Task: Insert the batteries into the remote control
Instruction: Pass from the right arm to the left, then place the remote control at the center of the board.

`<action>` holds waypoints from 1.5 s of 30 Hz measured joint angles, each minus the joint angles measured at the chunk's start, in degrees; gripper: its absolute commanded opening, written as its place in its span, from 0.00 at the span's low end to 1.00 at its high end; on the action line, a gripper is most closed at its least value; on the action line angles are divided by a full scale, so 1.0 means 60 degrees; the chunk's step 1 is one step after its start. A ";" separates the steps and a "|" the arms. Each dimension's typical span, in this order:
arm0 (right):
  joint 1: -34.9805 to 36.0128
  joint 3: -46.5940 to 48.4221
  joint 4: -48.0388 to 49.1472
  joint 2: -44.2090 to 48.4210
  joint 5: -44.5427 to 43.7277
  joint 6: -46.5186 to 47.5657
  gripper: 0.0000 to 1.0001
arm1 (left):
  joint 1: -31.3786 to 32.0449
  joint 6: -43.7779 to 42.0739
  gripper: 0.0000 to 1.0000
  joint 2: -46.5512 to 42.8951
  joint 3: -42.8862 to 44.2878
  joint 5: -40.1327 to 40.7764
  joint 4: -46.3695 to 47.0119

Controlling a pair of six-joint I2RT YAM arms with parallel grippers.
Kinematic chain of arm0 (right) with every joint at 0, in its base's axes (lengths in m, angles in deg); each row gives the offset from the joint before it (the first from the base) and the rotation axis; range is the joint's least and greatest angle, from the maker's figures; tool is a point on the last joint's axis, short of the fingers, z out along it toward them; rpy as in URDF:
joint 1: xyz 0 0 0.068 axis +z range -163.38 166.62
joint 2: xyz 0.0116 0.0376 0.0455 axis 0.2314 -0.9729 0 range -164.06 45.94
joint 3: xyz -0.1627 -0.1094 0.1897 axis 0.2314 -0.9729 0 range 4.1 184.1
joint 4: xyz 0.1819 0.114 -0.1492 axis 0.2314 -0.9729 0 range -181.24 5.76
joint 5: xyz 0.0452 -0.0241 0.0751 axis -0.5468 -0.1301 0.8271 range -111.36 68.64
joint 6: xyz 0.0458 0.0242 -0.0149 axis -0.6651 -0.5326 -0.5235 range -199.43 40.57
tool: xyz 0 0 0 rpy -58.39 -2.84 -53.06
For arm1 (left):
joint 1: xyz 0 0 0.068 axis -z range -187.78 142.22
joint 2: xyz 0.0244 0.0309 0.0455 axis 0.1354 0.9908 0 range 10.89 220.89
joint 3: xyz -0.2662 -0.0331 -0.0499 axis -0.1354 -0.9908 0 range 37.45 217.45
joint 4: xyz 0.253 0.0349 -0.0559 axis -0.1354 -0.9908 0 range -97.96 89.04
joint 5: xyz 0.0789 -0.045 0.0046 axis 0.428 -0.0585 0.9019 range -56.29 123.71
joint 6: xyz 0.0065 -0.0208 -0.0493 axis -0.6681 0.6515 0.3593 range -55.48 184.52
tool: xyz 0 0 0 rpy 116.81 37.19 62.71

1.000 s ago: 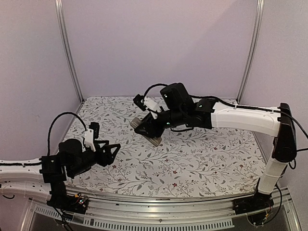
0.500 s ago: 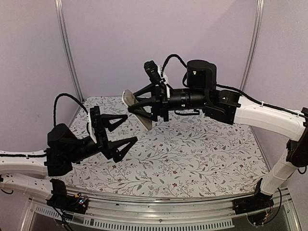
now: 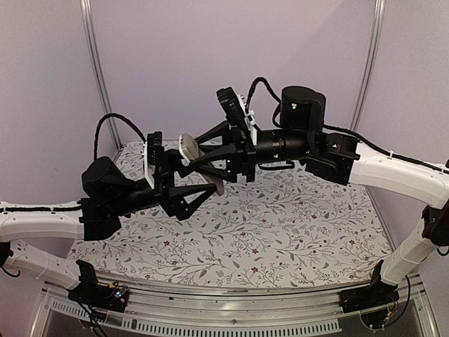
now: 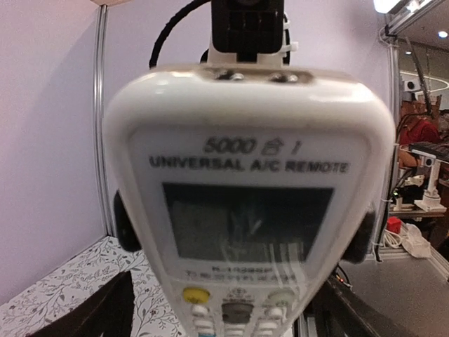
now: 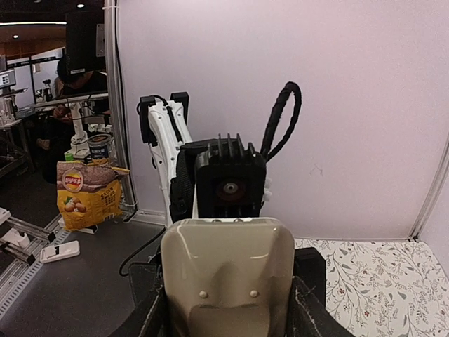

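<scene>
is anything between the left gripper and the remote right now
Nothing visible. The remote control is up in the air, clamped in the right gripper, and the left gripper, jaws open, faces its button side with only air between.

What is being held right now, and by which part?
The remote control, clamped across its two long sides by the right end effector; the left end effector is open.

remote control [image 4: 242, 210]: 1 | left hand [image 3: 201, 175] + right hand [image 3: 198, 156]: 2 | crisp bag [image 5: 88, 193]: 1
</scene>
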 measured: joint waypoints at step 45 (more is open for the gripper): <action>-0.0958 -0.1198 -0.0692 0.1789 -0.4929 -0.0437 0.99 | -0.0732 0.1559 0.00 0.2120 0.3960 0.5118 -0.9854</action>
